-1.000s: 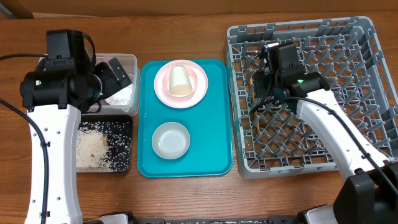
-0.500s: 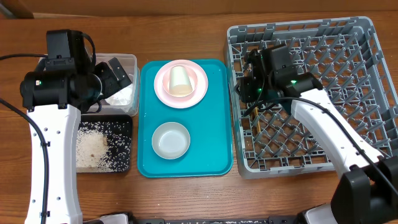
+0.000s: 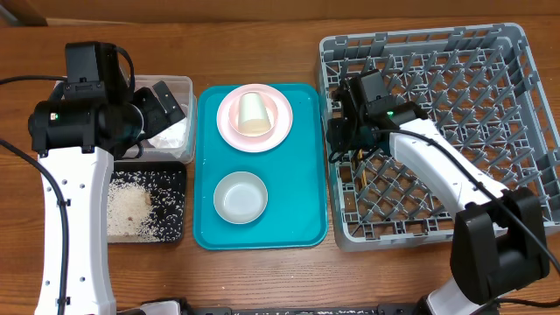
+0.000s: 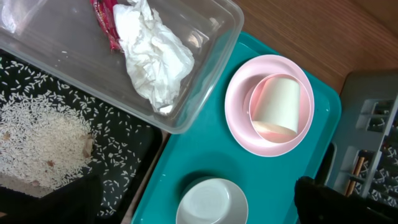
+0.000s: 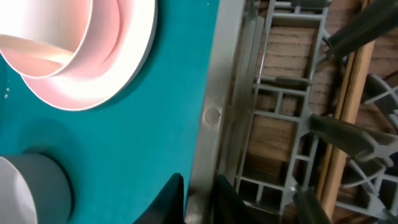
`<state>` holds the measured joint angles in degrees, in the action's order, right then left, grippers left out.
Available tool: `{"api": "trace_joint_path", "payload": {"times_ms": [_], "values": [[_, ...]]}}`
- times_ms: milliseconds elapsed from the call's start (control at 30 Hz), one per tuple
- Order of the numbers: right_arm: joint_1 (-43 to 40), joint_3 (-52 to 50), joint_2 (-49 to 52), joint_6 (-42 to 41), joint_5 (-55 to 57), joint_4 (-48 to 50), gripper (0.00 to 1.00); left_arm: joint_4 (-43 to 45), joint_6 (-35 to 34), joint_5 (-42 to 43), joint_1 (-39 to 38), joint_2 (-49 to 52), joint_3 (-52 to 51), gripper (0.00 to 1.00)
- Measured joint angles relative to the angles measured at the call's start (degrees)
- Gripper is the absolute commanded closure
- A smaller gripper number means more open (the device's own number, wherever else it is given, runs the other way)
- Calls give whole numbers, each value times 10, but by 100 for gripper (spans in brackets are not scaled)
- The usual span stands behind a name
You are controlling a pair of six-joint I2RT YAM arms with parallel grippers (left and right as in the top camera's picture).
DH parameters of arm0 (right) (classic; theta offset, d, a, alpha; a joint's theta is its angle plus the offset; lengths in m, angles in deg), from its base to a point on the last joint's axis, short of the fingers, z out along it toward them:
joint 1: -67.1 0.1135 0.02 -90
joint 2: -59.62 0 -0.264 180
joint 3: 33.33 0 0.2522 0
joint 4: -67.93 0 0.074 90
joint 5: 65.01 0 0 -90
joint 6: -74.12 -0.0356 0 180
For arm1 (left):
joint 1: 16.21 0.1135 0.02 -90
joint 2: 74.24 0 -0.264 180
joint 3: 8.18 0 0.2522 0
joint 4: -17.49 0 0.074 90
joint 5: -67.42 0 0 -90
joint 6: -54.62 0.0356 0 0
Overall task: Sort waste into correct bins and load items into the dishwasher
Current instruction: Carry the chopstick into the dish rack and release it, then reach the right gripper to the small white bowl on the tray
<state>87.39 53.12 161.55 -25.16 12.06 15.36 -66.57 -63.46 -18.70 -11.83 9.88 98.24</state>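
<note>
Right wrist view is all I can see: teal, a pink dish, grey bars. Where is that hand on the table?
Observer: Overhead, the right gripper is at the rim of the grey dish rack nearest the teal tray.
Operator: Anything beyond the tray?
Observer: A clear tub holding crumpled tissue and a red wrapper.
Operator: And the other arm?
Observer: The left gripper hangs above that tub, jaws wide apart, empty.

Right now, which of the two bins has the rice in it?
The shallow black tray, scattered with rice. The clear tub beside it holds tissue and a red wrapper.
</note>
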Motion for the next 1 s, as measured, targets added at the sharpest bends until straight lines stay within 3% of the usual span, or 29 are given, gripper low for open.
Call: {"api": "trace_joint_path", "payload": {"times_ms": [233,567,633,667,733,1000], "values": [[0,-2,3,-98,9,27,94,0,0,0,0,0,0,0],[0,-2,5,-122,12,30,92,0,0,0,0,0,0,0],[0,-2,5,-122,12,30,83,0,0,0,0,0,0,0],[0,-2,5,-123,12,29,71,0,0,0,0,0,0,0],[1,-2,5,-129,8,29,58,0,0,0,0,0,0,0],[4,12,-5,-120,-1,26,57,0,0,0,0,0,0,0]]}}
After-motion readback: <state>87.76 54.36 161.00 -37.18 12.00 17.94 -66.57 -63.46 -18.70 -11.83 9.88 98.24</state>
